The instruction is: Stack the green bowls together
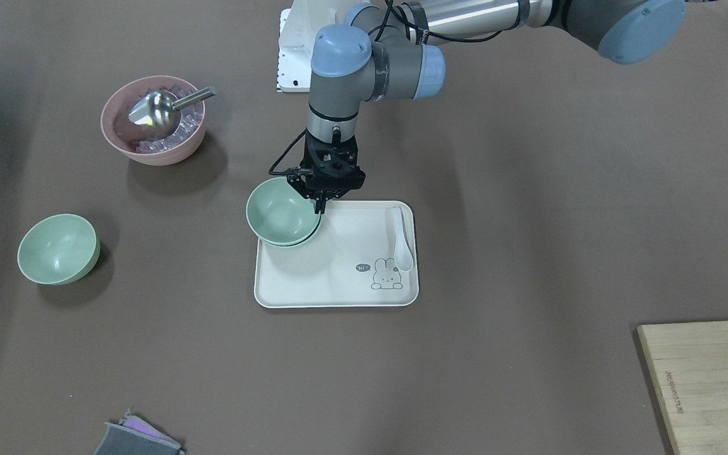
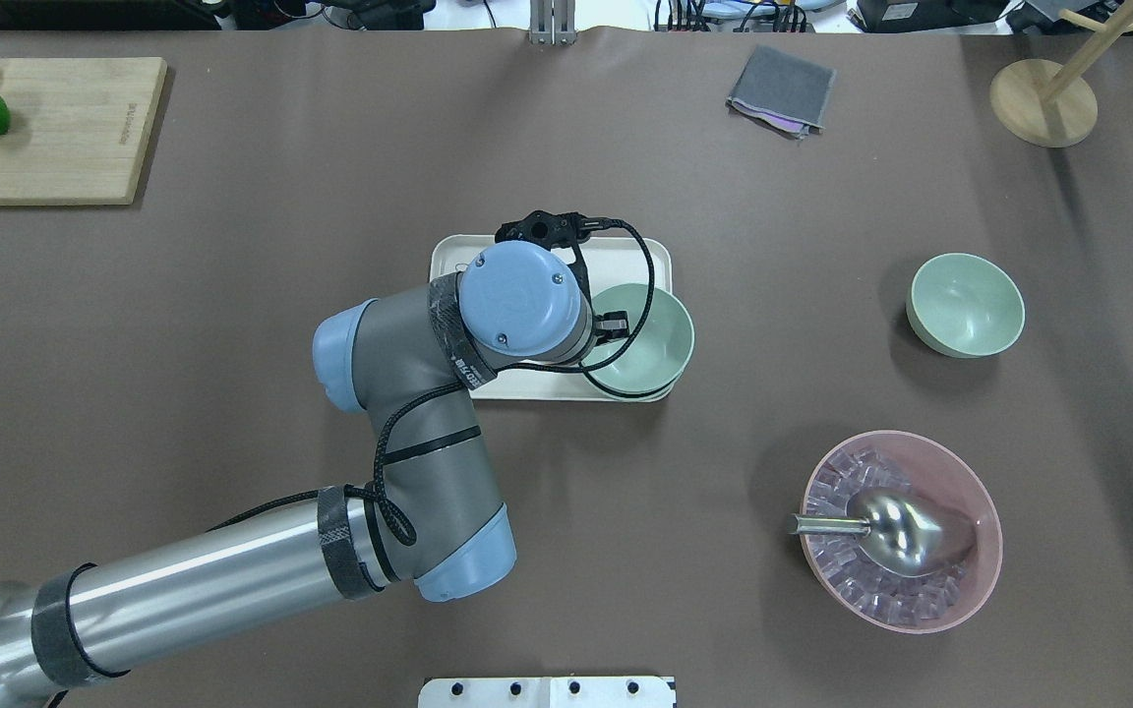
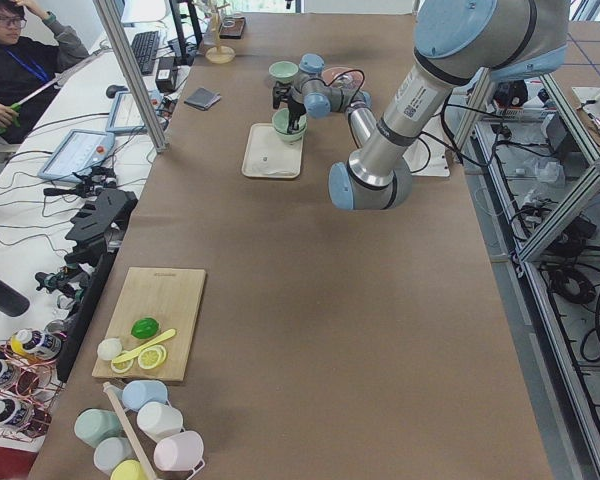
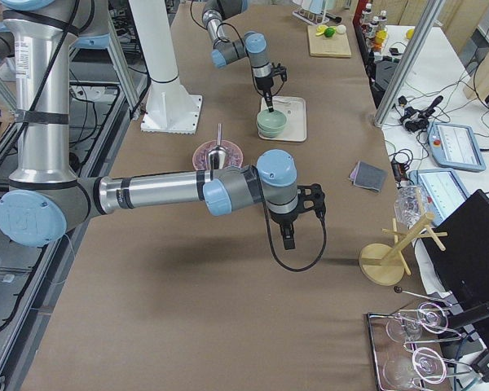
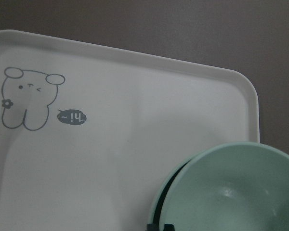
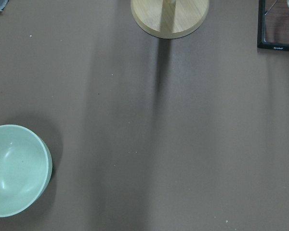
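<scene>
Left jaws, mine: clenched on rim of top green bowl (image 1: 279, 212), nested in second green bowl (image 1: 291, 242) on tray (image 1: 339, 284). Right jaws: empty; open or closed, cannot tell. Third green bowl (image 1: 57, 248): alone on counter (image 1: 528, 253), well apart. Risk: tilted release leaves top bowl cocked, stack unstable.

left arm (image 2: 419, 433): grey joints, blue caps, silver tube | left gripper (image 1: 321, 207): black

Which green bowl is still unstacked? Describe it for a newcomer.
Start at the white tray mid-table and look toward the robot's right. The green bowl there sits alone on the bare brown table, smaller than the nearby pink bowl of ice; the other two green bowls are nested on the tray.
</scene>
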Tool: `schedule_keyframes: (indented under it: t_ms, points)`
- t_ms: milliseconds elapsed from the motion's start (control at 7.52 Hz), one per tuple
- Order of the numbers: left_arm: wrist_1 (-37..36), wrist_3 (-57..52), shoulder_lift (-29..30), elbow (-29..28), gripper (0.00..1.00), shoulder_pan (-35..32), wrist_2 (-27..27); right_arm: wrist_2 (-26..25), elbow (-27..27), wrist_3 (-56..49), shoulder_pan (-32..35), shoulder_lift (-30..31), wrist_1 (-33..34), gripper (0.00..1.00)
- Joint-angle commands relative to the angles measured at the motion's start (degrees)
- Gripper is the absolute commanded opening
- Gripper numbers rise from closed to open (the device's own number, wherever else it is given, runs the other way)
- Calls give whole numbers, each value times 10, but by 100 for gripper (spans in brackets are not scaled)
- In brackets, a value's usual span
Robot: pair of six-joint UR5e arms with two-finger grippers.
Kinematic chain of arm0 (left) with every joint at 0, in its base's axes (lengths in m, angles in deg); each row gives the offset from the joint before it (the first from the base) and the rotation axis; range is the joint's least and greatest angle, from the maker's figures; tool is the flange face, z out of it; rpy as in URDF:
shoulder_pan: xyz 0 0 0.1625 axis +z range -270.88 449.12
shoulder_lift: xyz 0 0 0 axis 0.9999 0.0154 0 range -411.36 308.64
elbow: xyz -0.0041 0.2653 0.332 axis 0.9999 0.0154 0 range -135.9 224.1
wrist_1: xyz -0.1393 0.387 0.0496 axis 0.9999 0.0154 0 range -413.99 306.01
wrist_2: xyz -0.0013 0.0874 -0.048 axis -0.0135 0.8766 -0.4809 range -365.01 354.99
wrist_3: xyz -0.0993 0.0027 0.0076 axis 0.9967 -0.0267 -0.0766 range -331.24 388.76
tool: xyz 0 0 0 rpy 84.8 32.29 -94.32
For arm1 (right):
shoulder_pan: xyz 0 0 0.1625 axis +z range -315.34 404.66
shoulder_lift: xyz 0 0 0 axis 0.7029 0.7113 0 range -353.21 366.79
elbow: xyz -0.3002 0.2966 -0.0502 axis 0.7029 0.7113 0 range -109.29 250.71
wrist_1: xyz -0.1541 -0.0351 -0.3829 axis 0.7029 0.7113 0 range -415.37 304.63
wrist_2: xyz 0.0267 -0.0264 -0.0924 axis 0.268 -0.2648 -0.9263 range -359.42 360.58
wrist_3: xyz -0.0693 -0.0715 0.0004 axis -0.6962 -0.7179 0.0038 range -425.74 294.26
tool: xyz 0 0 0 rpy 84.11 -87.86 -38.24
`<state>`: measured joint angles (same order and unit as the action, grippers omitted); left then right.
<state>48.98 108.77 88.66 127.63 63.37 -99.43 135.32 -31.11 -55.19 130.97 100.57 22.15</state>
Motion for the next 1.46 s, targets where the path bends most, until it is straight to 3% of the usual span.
schedule_keyframes:
  t_ms: [0,665,798,1064,1197,1330]
  points:
    - [0,0,-4,-1,0,0,0,0,0,0,0,0,0,100]
    - [2,0,-4,1,0,0,0,0,0,0,0,0,0,100]
    - [2,-1,-4,1,6,0,0,0,0,0,0,0,0,100]
    - [17,-3,-5,0,50,0,0,0,1,0,0,-1,0,100]
    - [17,-4,-5,0,79,0,1,0,1,0,-1,-2,0,100]
    - [17,-4,-5,2,97,0,9,0,1,1,-1,-2,0,100]
